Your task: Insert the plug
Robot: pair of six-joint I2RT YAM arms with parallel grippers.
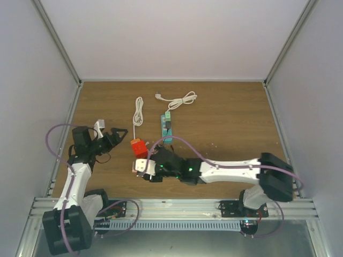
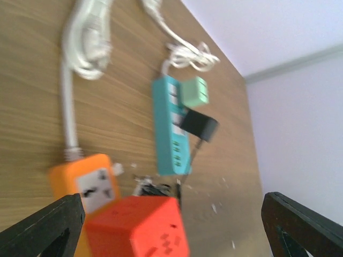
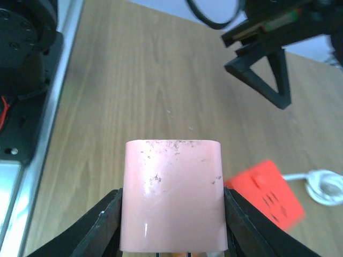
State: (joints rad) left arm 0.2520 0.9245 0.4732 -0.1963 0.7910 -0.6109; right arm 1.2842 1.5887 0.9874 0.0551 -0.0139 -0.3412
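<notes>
Black plug [image 2: 198,127] on teal strip [image 2: 165,147], wire trailing nearward (axis unclear) | left gripper [image 2: 171,225] wide | right gripper [image 3: 172,206] clamps pink block [image 3: 171,171]

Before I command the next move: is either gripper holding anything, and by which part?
The right gripper is shut on a pale pink boxy block, pinched across its two opposite sides. The left gripper is open and holds nothing.
</notes>
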